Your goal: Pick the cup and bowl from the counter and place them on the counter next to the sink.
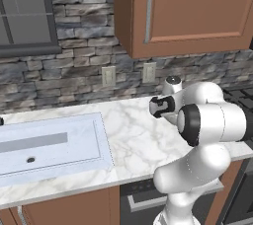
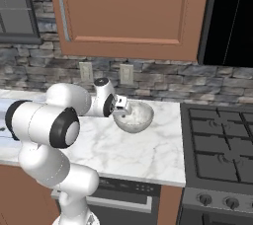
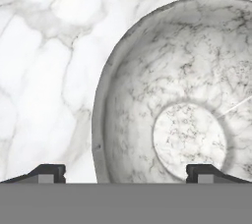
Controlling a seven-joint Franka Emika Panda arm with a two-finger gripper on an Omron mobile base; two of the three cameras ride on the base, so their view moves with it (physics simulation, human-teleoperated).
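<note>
Counter [image 2: 148,150] fills frame centre; sink [image 1: 49,145] at left of left base view. Bowl [image 2: 134,116] sits centre on the counter, rigid, probably slick, likely light: grab its thin rim. Gripper [image 3: 126,174] wide open, straddling the bowl's near rim, holding nothing.

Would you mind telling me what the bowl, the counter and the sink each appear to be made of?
The bowl looks like glazed stone or dull metal: mottled grey-white with fine dark crackle lines, so it is hard to say which. The counter looks like polished white marble, with soft grey veins. The sink looks like smooth, matte, pale bluish-white enamel or composite, evenly coloured, with no veining.
</note>
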